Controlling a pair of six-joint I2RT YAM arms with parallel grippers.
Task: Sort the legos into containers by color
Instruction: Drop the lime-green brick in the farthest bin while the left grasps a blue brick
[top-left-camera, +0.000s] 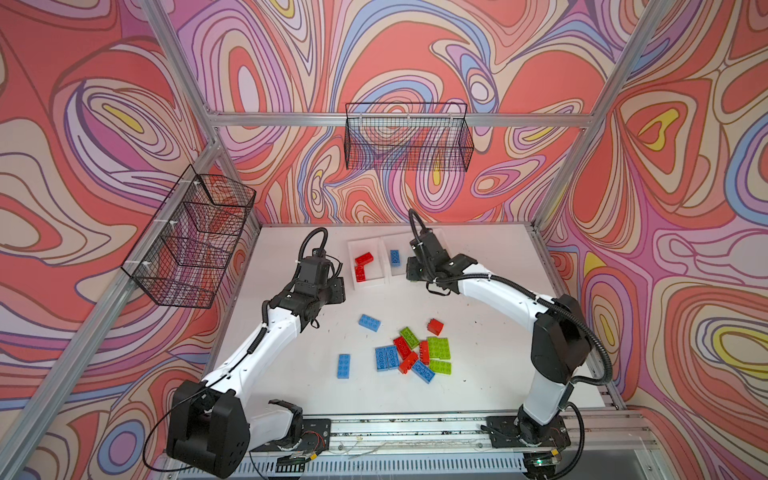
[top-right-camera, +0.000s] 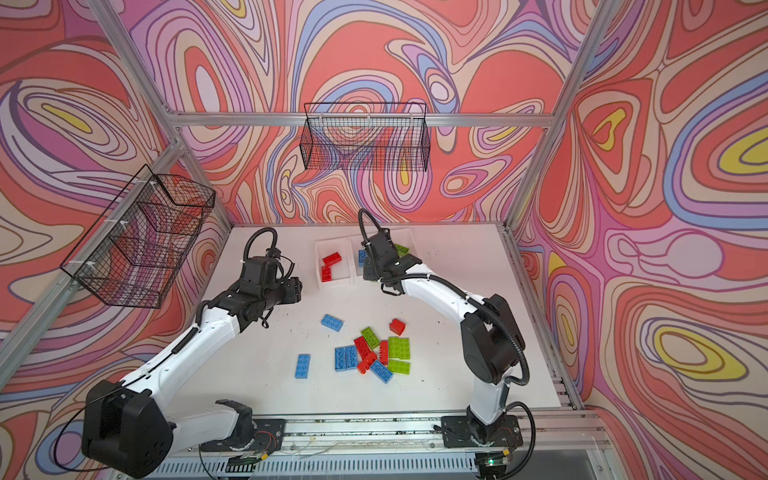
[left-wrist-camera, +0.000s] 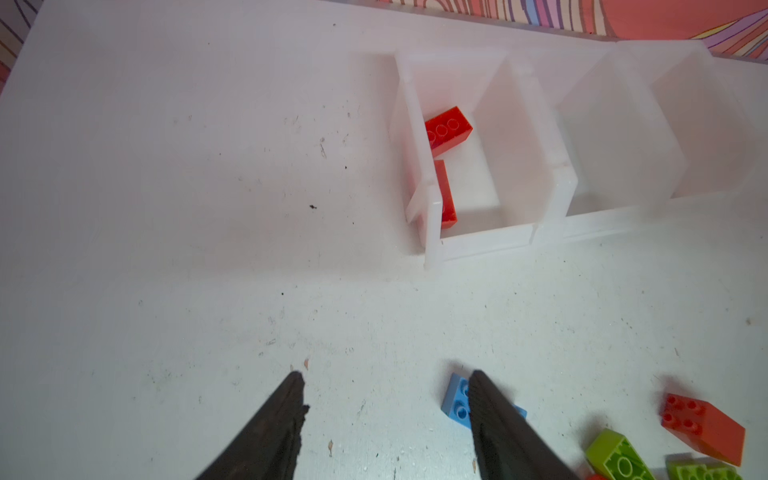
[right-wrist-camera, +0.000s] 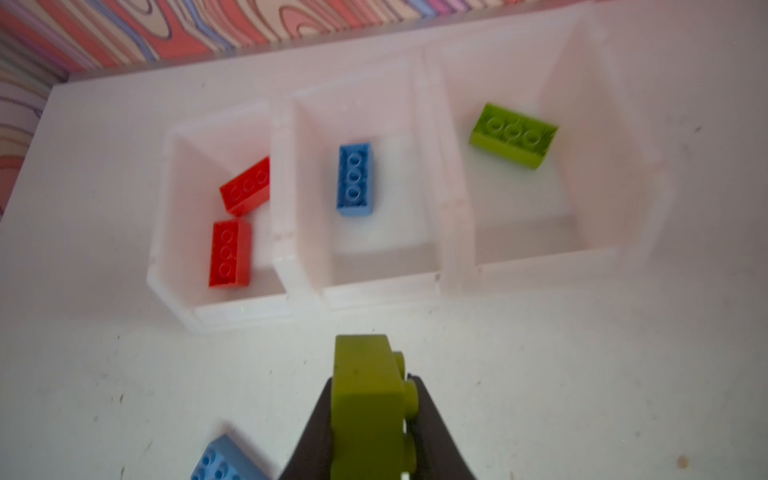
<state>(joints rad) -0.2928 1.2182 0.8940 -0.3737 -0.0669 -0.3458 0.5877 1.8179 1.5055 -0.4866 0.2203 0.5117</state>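
Three joined white containers (right-wrist-camera: 374, 286) stand at the back of the table. The end one holds two red legos (right-wrist-camera: 245, 187), the middle one a blue lego (right-wrist-camera: 354, 178), and the other end one a green lego (right-wrist-camera: 513, 135). My right gripper (right-wrist-camera: 374, 380) hangs just in front of them, shut on a green lego (right-wrist-camera: 365, 411). In both top views its jaws are hidden under the wrist (top-left-camera: 415, 270). My left gripper (left-wrist-camera: 386, 376) is open and empty over bare table, beside a loose blue lego (left-wrist-camera: 455, 401). A pile of legos (top-left-camera: 415, 351) lies mid-table.
Single blue legos (top-left-camera: 369, 322) (top-left-camera: 343, 365) and a red one (top-left-camera: 434, 326) lie apart from the pile. Black wire baskets hang on the left wall (top-left-camera: 191, 237) and the back wall (top-left-camera: 409, 139). Aluminium frame posts border the table (top-left-camera: 291, 374).
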